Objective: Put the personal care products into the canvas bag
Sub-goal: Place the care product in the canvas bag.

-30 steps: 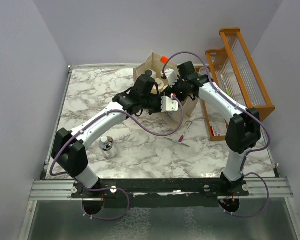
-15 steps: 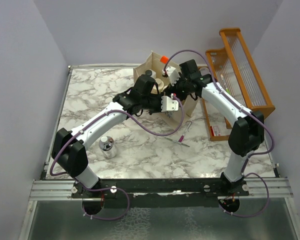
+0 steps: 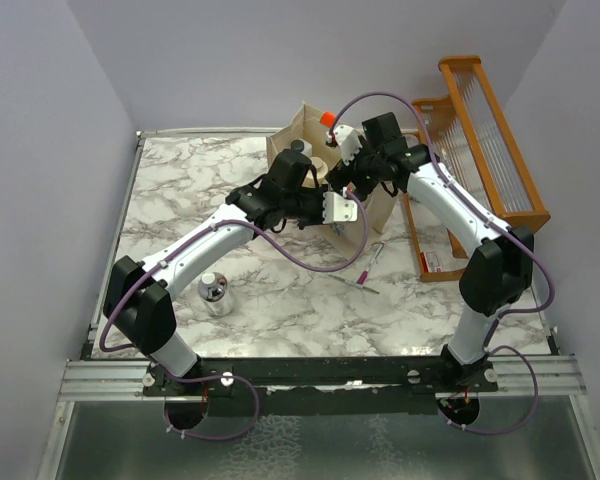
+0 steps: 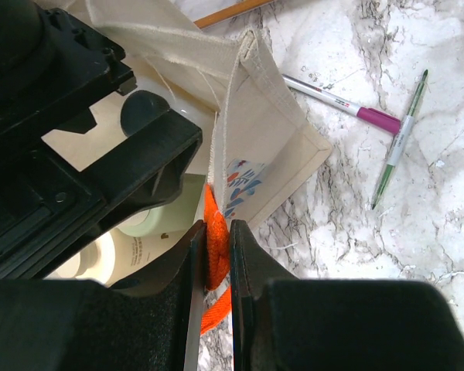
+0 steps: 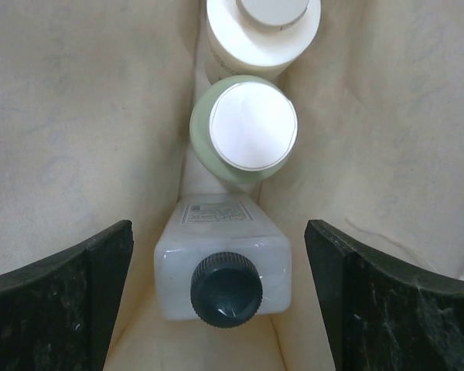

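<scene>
The left gripper [image 4: 214,259] is clamped on the orange handle [image 4: 213,205] of the canvas bag [image 4: 271,147]. The right gripper [image 5: 220,309] is held spread wide above the bag's mouth, with nothing gripped. Inside the bag, a white bottle [image 5: 222,267], an olive-green bottle [image 5: 243,127] and a beige bottle [image 5: 263,31] are seen in a row. A chrome-capped bottle [image 3: 215,295] is seen on the table [image 3: 180,180], well apart from the bag

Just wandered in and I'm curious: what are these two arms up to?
The left gripper pinches the orange handle of the canvas bag. The right gripper hangs open above three bottles inside it: a white bottle, a green bottle and a beige bottle. A chrome-capped bottle stands on the table, not yet packed.
</scene>
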Available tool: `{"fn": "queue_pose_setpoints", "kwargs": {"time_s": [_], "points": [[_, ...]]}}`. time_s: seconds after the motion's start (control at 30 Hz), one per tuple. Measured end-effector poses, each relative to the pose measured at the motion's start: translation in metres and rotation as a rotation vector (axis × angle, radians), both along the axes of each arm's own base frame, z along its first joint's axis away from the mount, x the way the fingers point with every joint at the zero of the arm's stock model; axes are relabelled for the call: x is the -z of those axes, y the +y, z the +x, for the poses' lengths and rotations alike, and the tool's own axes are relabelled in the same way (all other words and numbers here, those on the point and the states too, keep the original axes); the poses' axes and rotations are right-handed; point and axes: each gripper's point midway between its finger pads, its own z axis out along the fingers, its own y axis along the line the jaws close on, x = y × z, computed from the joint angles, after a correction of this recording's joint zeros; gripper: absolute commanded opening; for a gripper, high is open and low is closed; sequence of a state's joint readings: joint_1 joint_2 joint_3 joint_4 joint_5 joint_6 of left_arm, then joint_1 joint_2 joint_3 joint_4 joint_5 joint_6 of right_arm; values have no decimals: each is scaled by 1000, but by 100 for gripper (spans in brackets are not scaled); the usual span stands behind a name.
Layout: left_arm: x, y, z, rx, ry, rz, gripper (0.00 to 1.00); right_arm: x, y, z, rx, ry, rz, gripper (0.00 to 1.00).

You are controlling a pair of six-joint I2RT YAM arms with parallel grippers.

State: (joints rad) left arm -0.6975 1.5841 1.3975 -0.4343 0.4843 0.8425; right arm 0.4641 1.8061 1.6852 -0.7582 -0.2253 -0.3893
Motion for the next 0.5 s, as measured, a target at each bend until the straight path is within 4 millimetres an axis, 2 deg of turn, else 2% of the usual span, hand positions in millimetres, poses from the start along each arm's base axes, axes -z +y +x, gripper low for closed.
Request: {"fn": "queue_pose_setpoints", "kwargs": {"time_s": [0.1, 0.27, 0.4, 0.5], "points": [[0, 0, 0, -1, -1, 1, 0, -7, 1, 2, -1, -13, 9, 92], [0, 0, 0, -4, 1, 2, 3, -31, 6, 7, 3, -58, 47, 92], [0, -1, -1, -10, 9, -2, 13, -58, 10, 12, 6, -107, 87, 93], [0, -1, 0, -17, 14, -5, 28, -77, 11, 12, 8, -144, 115, 93]]}}
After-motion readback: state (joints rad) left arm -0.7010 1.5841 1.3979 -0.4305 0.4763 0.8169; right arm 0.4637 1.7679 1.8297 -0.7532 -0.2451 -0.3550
